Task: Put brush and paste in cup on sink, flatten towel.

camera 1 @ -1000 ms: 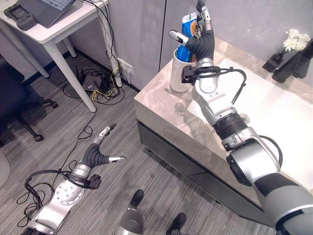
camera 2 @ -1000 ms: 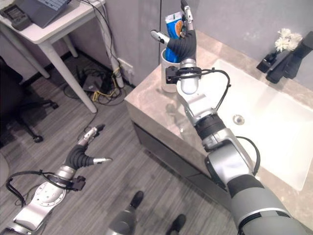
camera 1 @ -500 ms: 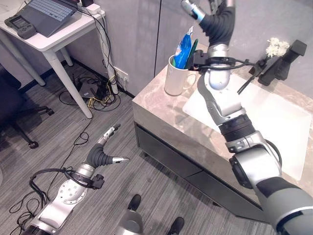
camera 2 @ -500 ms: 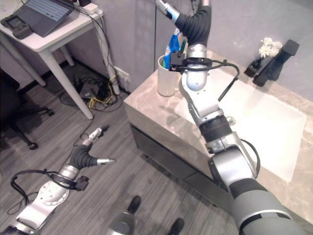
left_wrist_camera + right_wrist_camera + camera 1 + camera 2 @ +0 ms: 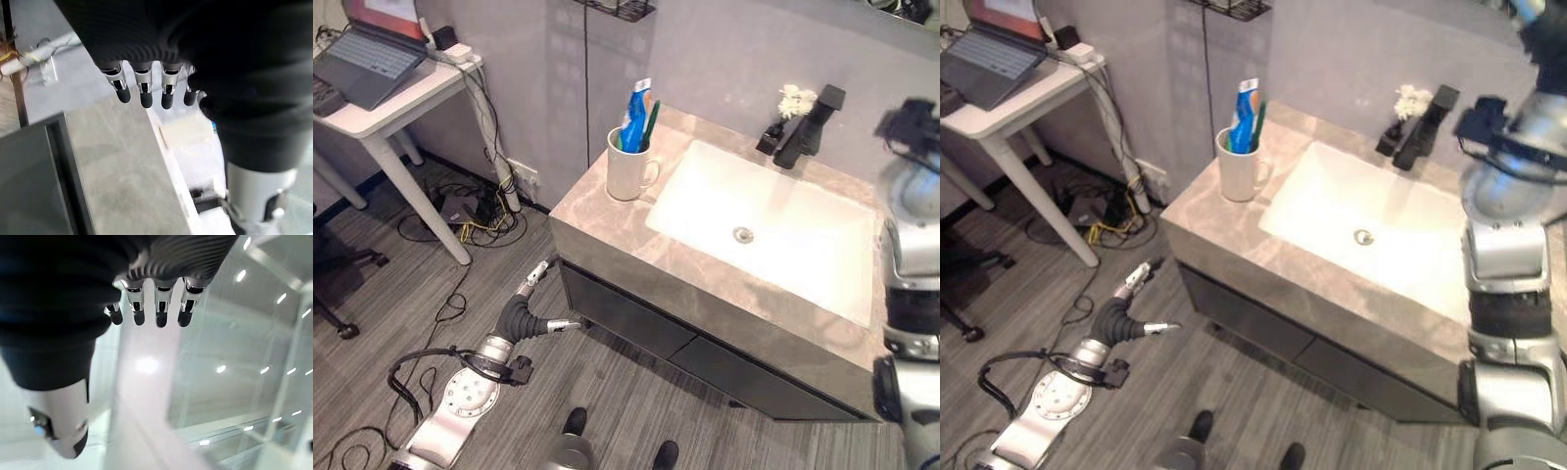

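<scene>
At lower left the left hand [image 5: 530,311] hangs low over grey wood-grain floor [image 5: 372,294], fingers straight and spread, holding nothing. Up centre-left, a glossy white cup [image 5: 626,174] stands on the veined stone counter [image 5: 705,284], holding the blue paste tube [image 5: 633,110] and green brush [image 5: 650,115], lower ends hidden inside. Right of it lies the smooth white sink [image 5: 773,230]. The right hand [image 5: 146,303] shows relaxed, empty fingers

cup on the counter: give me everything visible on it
The cup is a white, glossy mug, ceramic by its look, with one loop handle on the side towards the sink. It stands upright on the grey stone-look counter, near the corner by the wall, apart from the basin's rim. A blue toothpaste tube and a green toothbrush stand in it, leaning against its rim. Neither hand touches it.
</scene>
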Controlling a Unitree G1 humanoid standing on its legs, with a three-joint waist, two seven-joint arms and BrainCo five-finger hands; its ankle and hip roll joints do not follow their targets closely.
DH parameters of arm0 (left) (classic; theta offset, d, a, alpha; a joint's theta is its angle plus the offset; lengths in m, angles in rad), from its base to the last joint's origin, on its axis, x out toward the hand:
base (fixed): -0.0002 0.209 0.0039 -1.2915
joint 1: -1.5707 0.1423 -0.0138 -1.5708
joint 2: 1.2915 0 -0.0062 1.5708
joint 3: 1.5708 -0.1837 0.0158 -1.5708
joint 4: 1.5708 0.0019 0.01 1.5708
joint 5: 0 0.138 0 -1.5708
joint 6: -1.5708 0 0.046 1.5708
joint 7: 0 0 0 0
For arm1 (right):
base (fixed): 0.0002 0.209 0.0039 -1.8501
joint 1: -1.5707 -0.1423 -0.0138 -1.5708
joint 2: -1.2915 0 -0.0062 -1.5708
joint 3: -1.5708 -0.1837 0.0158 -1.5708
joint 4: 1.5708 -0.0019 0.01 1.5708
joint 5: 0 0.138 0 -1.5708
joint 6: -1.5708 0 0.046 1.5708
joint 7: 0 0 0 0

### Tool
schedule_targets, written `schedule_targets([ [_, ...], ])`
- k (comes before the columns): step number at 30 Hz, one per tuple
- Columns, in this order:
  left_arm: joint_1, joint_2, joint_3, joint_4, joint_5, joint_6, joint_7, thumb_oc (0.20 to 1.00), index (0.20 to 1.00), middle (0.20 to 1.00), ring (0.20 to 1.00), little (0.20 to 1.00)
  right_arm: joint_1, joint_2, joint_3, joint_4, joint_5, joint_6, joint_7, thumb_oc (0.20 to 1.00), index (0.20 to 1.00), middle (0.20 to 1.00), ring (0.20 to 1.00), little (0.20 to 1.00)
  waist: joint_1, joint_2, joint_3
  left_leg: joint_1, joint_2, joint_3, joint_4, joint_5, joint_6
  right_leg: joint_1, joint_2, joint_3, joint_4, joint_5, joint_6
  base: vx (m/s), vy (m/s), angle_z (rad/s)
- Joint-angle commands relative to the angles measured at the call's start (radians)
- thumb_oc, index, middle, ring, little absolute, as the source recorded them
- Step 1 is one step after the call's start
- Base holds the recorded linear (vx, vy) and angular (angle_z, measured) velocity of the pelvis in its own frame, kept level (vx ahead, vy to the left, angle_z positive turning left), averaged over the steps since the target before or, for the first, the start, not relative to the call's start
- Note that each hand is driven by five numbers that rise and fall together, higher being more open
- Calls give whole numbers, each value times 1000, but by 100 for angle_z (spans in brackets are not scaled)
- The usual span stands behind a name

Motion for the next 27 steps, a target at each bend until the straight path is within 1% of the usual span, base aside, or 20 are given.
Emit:
schedule_targets([
  [1, 15, 4, 32, -40, 29, -47, -5, 1000, 1000, 1000, 1000, 1000, 86, -42, -72, 1, 1, -49, -18, 1000, 1000, 1000, 1000, 1000, -8, -7, -69, -27, 7, 17, -14, -29, 38, 33, -61, 25, 1, -8, 54, -24, 8, -6],
  [2, 28, -2, 52, -37, 29, -45, -5, 1000, 1000, 1000, 1000, 1000, 193, -18, -128, -18, -11, -45, -18, 1000, 1000, 1000, 1000, 1000, -30, -6, -65, -24, 12, 29, -14, -31, 38, 22, -57, 42, 1, -3, 51, -26, 13, -9],
  [4, 46, -11, 86, -42, 25, -48, -2, 1000, 1000, 1000, 1000, 1000, 267, 0, -167, -12, -38, -32, -27, 1000, 1000, 1000, 1000, 1000, -56, -6, -59, -21, 16, 44, -14, -32, 39, 8, -54, 62, 1, 1, 48, -12, 15, -21],
  [6, 76, -15, 140, -48, 29, -47, -1, 1000, 1000, 1000, 1000, 1000, 361, 16, -226, -30, -92, -16, -34, 1000, 1000, 1000, 1000, 1000, -91, -8, -58, -19, 20, 67, -14, -35, 39, -7, -50, 88, 1, 5, 45, 14, 5, -30],
  [7, 80, -13, 141, -51, 29, -47, -2, 1000, 1000, 1000, 1000, 1000, 368, 21, -229, -37, -95, -14, -33, 1000, 1000, 1000, 1000, 1000, -89, -10, -61, -18, 20, 69, -14, -35, 39, -8, -49, 91, 1, 5, 45, 24, -10, -38],
  [8, 99, -14, 168, -49, 36, -45, -1, 1000, 1000, 1000, 1000, 1000, 411, 31, -258, -48, -108, -11, -25, 1000, 1000, 1000, 1000, 1000, -103, -12, -62, -18, 22, 79, -14, -36, 38, -15, -48, 103, 1, 6, 45, 12, -18, -41],
  [9, 117, -16, 196, -54, 42, -39, -2, 1000, 1000, 1000, 1000, 1000, 447, 40, -277, -67, -93, -17, 2, 1000, 1000, 1000, 1000, 1000, -116, -15, -62, -17, 25, 87, -14, -36, 37, -19, -48, 113, 1, 7, 45, 10, -28, -41],
  [11, 137, -21, 217, -55, 44, -30, -6, 1000, 1000, 1000, 1000, 1000, 488, 31, -302, -64, -43, -26, 38, 1000, 1000, 1000, 1000, 1000, -131, -19, -65, -17, 26, 97, -14, -37, 35, -24, -51, 121, 1, 10, 47, 10, -27, -32],
  [12, 143, -24, 224, -55, 43, -26, -8, 1000, 1000, 1000, 1000, 1000, 508, 34, -313, -50, -26, -24, 44, 1000, 1000, 1000, 1000, 1000, -140, -19, -65, -15, 26, 102, -14, -39, 36, -26, -51, 124, 1, 13, 48, 19, -16, -28],
  [13, 168, -14, 245, -69, 42, -24, -16, 1000, 1000, 1000, 1000, 1000, 560, 41, -322, -18, 10, -16, 70, 1000, 1000, 1000, 1000, 1000, -158, -14, -65, -10, 28, 114, -14, -42, 37, -29, -53, 130, 1, 16, 50, 13, -7, -25],
  [16, 180, -7, 250, -68, 44, -24, -18, 1000, 1000, 1000, 1000, 1000, 595, 60, -319, 13, 24, -5, 85, 1000, 1000, 1000, 1000, 1000, -168, -12, -67, -2, 29, 130, -14, -46, 38, -31, -53, 144, 1, 19, 52, 4, 15, -20],
  [18, 181, -14, 256, -67, 48, -18, -18, 1000, 1000, 1000, 1000, 1000, 644, 96, -313, 90, 62, 18, 117, 1000, 1000, 1000, 1000, 1000, -185, -8, -65, 5, 30, 148, -14, -50, 38, -35, -54, 159, 1, 21, 52, -7, 19, -21],
  [19, 182, -17, 253, -66, 50, -17, -17, 1000, 1000, 1000, 1000, 1000, 652, 116, -309, 142, 90, 22, 116, 1000, 1000, 1000, 1000, 1000, -187, -7, -67, 8, 31, 151, -14, -52, 39, -36, -54, 164, 1, 21, 52, -1, 17, -16],
  [20, 182, -16, 253, -65, 50, -17, -16, 1000, 1000, 1000, 1000, 1000, 650, 114, -308, 148, 93, 18, 117, 1000, 1000, 1000, 1000, 1000, -186, -8, -67, 9, 31, 152, -14, -53, 39, -36, -54, 165, 1, 21, 52, 10, 12, -16],
  [21, 186, -20, 257, -62, 56, -14, -15, 1000, 1000, 1000, 1000, 1000, 668, 150, -308, 226, 129, 24, 113, 1000, 1000, 1000, 1000, 1000, -190, -6, -67, 14, 31, 160, -14, -56, 39, -36, -54, 169, 1, 21, 52, 11, 10, -17],
  [23, 195, -25, 262, -55, 60, -12, -17, 1000, 1000, 1000, 1000, 1000, 701, 181, -324, 295, 125, 49, 91, 1000, 1000, 1000, 1000, 1000, -195, -2, -66, 17, 30, 163, -14, -59, 41, -35, -54, 171, 1, 22, 52, 13, 6, -16],
  [25, 198, -27, 267, -52, 62, -12, -16, 1000, 1000, 1000, 1000, 1000, 712, 193, -333, 322, 126, 56, 85, 1000, 1000, 1000, 1000, 1000, -195, -1, -65, 18, 29, 162, -14, -60, 41, -34, -54, 172, 1, 21, 51, 5, 1, -3],
  [26, 204, -30, 274, -50, 57, -12, -16, 1000, 1000, 1000, 1000, 1000, 727, 222, -341, 414, 143, 76, 69, 1000, 1000, 1000, 1000, 1000, -194, -1, -65, 19, 28, 158, -14, -61, 41, -32, -55, 171, 1, 20, 51, 0, 0, 0],
  [27, 207, -28, 278, -50, 55, -11, -18, 1000, 1000, 1000, 1000, 1000, 733, 226, -342, 460, 153, 85, 70, 1000, 1000, 1000, 1000, 1000, -192, -1, -65, 18, 28, 157, -14, -60, 41, -30, -55, 167, 1, 19, 51, 0, 0, 0],
])
